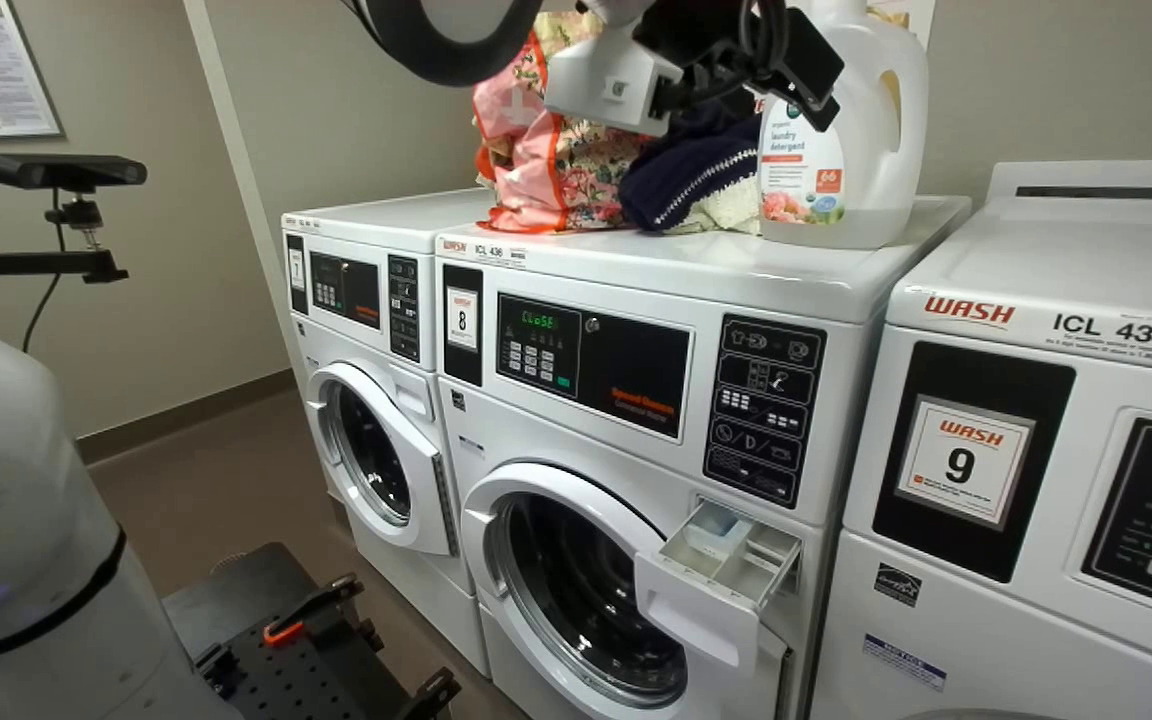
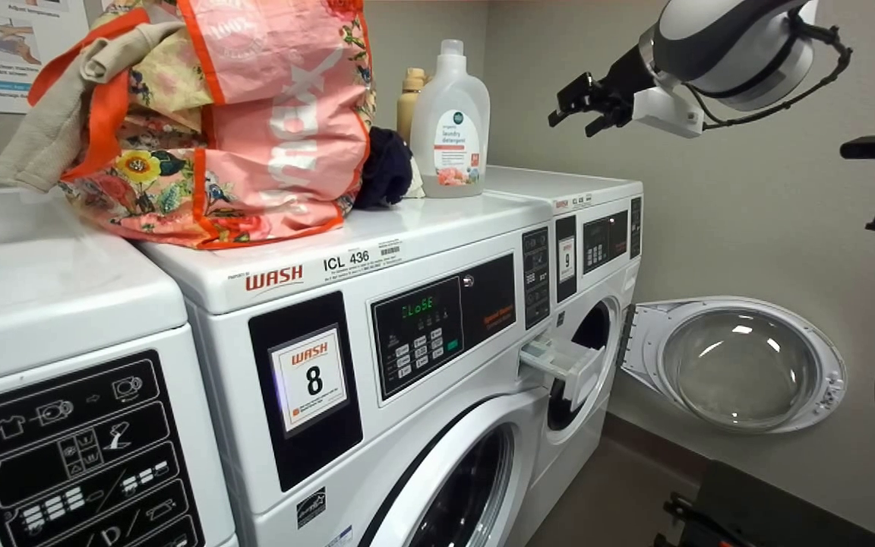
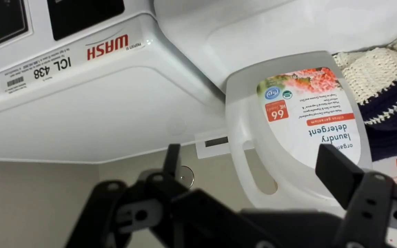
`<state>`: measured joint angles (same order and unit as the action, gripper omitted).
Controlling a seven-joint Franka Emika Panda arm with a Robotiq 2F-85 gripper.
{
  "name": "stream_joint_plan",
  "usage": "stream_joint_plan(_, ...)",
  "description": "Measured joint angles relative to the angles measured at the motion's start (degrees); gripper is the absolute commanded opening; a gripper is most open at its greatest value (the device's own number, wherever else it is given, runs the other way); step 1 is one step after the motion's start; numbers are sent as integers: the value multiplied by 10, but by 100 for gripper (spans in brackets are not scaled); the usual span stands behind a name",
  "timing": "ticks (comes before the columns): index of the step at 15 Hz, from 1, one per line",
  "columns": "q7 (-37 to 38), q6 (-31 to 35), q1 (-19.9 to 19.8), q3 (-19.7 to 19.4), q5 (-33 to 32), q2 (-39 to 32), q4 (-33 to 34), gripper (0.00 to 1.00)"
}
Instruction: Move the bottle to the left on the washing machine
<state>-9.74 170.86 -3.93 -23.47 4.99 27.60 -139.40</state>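
The bottle is a big whitish detergent jug with a moulded handle. It stands upright on the washing machine at its right end, in both exterior views (image 1: 891,195) (image 2: 456,144), and shows upside down in the wrist view (image 3: 298,134). The washing machine (image 1: 576,430) is the white washer marked 8, also seen in an exterior view (image 2: 377,441). My gripper is open and empty, up in front of the bottle's upper part, in one exterior view (image 1: 826,95) (image 2: 574,124). In the wrist view the bottle's handle shows between its spread fingers (image 3: 250,151). In an exterior view it hides part of the bottle.
A floral bag (image 2: 278,129) and dark knitted cloth (image 1: 696,175) lie beside the bottle on the same top. A slim yellow bottle (image 2: 409,95) stands behind it. Washer 9 (image 1: 1086,250) adjoins on the right. A detergent drawer (image 1: 726,560) is pulled out below.
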Motion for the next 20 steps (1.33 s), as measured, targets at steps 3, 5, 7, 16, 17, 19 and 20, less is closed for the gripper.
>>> stream_joint_plan(3, 0, 4, -2, 2, 0, -2, 0, 100)
stream_joint_plan(5, 0, 29, -2, 3, 0, -12, 0, 100)
stream_joint_plan(7, 0, 70, -3, 5, -2, -29, 0, 100)
stream_joint_plan(16, 0, 168, 2, 8, -2, -151, 64, 100)
stream_joint_plan(17, 0, 168, 6, 5, -3, -160, 74, 100)
stream_joint_plan(19, -3, 168, 19, -4, -3, -175, 95, 100)
stream_joint_plan(20, -4, 168, 28, -11, -3, -179, 104, 100)
